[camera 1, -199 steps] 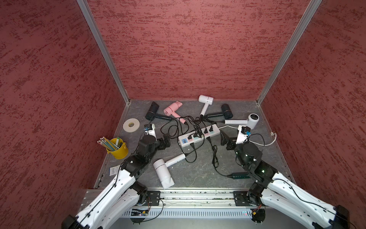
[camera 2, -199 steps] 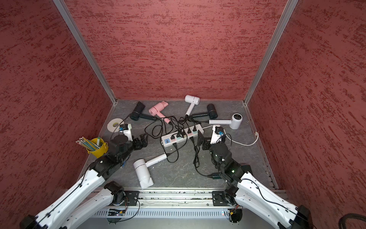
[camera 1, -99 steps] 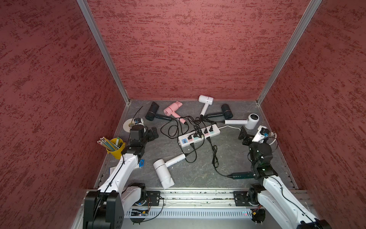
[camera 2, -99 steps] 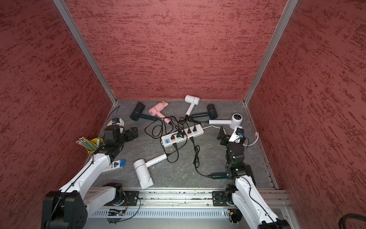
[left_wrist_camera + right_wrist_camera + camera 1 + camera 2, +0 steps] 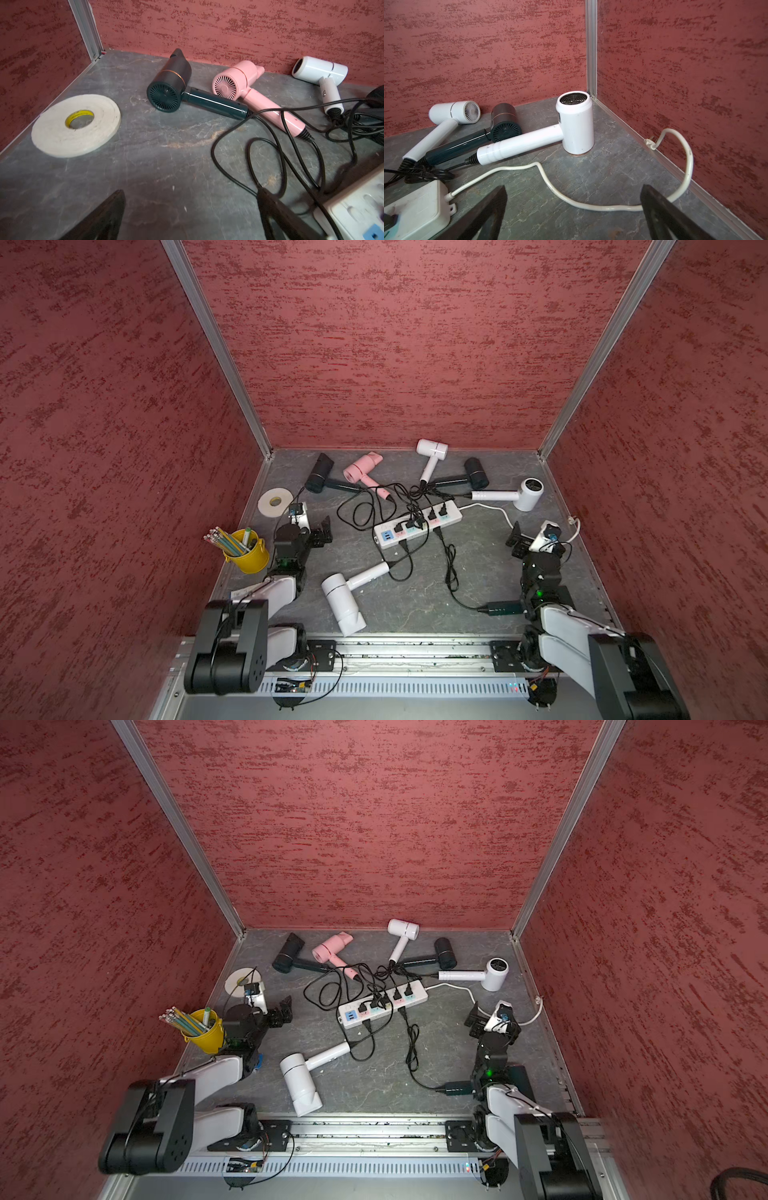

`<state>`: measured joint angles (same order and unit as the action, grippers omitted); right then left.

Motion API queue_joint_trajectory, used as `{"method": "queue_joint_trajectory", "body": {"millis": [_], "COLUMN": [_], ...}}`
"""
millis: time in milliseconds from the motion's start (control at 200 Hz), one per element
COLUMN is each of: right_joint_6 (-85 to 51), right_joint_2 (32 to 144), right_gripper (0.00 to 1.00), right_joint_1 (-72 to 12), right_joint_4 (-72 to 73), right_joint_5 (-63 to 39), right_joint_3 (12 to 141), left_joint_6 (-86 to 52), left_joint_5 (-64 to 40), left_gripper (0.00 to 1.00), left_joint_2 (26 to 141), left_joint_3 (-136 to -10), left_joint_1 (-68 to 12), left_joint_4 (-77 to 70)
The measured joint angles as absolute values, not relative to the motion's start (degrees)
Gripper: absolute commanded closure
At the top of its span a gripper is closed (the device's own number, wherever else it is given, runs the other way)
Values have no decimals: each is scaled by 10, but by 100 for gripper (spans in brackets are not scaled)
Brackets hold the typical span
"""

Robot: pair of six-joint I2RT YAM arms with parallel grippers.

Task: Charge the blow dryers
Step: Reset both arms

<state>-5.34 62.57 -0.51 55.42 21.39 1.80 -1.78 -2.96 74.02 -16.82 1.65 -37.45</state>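
Note:
Several blow dryers lie on the grey floor: a dark one [image 5: 319, 473], a pink one [image 5: 361, 466], a white one [image 5: 432, 448], another dark one [image 5: 476, 473], a white one standing on its head [image 5: 530, 493], and a large white one [image 5: 343, 601] in front. Their black cords run to the white power strip [image 5: 417, 522], where several plugs sit. Another dark handle [image 5: 505, 608] lies by the right arm's base. My left gripper [image 5: 322, 531] [image 5: 191, 193] is open and empty beside the strip's left end. My right gripper [image 5: 517, 541] [image 5: 573, 187] is open over the strip's white cord [image 5: 571, 199].
A yellow cup of pencils [image 5: 249, 553] stands just left of the left arm. A flat tape roll [image 5: 274, 501] lies behind it. The strip's white cord ends in a loose plug [image 5: 650, 143] at the right wall. Red walls close in three sides.
Both arms have drawn back from the middle toward their own sides, the left toward the pencil cup and the right toward the right wall. Both grippers stayed open.

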Motion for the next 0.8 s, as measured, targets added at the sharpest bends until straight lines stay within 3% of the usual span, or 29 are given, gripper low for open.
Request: {"method": "queue_joint_trajectory", "body": {"millis": [416,801], "right_joint_6": [-41,-25], "right_joint_2": [864,883], "right_gripper": [0,0], "right_joint_1": [18,20], "right_joint_4": [811,762], "right_joint_5": [115,61], "right_joint_3": [51,127], "left_joint_6": [-1,4], "left_joint_5": [-72,-77], "left_gripper": [0,0], "left_joint_2": [874,879], "left_joint_3": [-212,-212], "left_joint_1": [29,29], "left_joint_4": [-481,-492]}}
